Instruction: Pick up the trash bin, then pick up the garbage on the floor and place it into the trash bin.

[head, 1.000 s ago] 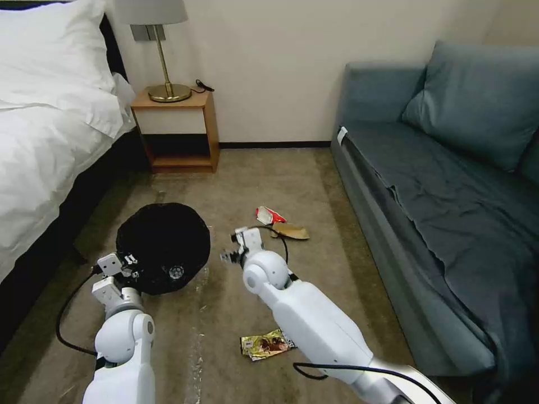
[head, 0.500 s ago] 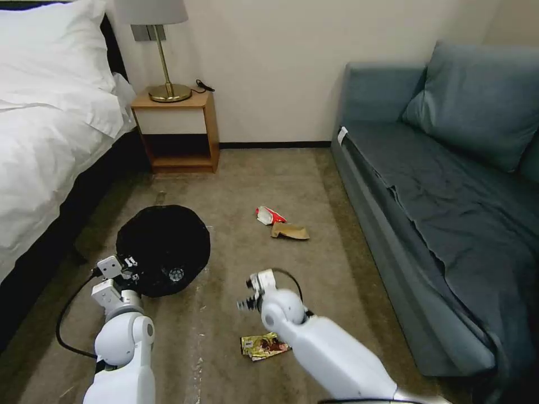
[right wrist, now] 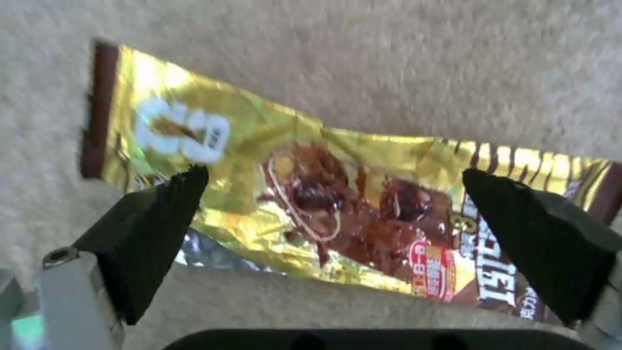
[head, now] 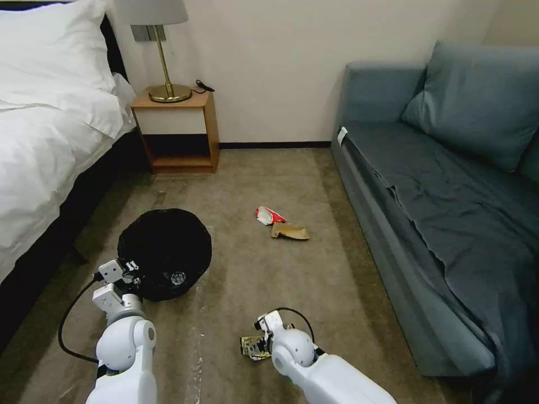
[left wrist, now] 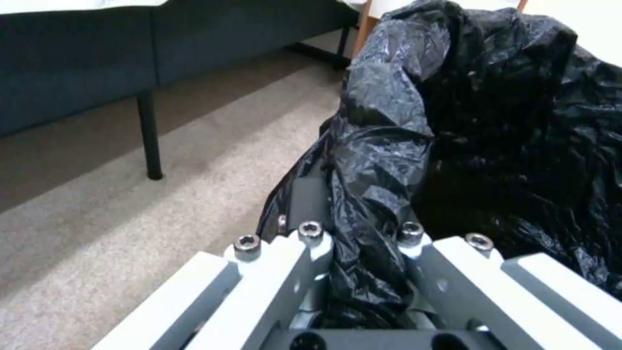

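Two black jaws straddle crinkled gold foil wrapper (right wrist: 337,214), apparently untouched.

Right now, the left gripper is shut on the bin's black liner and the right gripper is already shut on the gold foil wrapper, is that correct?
Not quite: the right wrist view shows the right gripper open, its fingers straddling the gold foil wrapper on the carpet. The left gripper is indeed shut on the trash bin liner.

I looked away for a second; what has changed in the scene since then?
The right gripper drew back from beside the black-lined round trash bin and came down, open, over the gold-brown foil wrapper. The left gripper stays shut on the bin's rim. The red-and-white wrapper and tan paper scrap lie unmoved.
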Controlling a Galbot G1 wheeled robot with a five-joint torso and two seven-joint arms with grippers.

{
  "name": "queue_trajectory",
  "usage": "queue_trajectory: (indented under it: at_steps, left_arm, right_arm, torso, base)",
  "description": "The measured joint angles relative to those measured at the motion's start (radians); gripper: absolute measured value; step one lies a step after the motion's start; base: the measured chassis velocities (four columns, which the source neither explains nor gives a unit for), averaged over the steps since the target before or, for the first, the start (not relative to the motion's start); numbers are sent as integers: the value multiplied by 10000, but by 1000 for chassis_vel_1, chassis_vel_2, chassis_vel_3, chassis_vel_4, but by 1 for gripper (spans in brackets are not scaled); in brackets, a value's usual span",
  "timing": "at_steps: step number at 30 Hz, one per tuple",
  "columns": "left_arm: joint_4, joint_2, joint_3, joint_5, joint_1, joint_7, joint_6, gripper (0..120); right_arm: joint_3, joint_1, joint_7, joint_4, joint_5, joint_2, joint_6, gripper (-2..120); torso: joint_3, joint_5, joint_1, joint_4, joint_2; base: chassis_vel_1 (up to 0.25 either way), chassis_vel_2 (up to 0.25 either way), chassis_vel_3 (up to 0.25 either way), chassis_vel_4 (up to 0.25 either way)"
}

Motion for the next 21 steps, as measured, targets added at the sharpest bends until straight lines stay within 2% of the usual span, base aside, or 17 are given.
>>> queue_trajectory:
  at_steps: [3, 7, 15, 21]
  left_arm:
    - [0, 2, 16, -2, -12, 0, 0, 4]
    - [4, 46, -47, -12, -2, -1, 0, 4]
    - [-35, 130, -194, -52, 24, 1, 0, 4]
    - [-42, 146, -192, -55, -41, -15, 3, 4]
  right_arm:
    - [21, 0, -126, -130, -111, 42, 3, 100]
    - [237, 115, -870, -725, -646, 198, 9, 100]
    - [564, 190, -1317, -1314, -920, 414, 148, 99]
    - [826, 93, -1582, -1497, -1183, 468, 642, 86]
  torso:
    - [0, 0, 0, 0, 0]
    - [0, 0, 0, 0, 0]
    - [-1, -2, 0, 1, 1]
    - [-2, -1, -1, 0, 2]
  base:
    - [0, 0, 0, 0]
    - [0, 0, 0, 0]
    - [0, 0, 0, 0]
    - [0, 0, 0, 0]
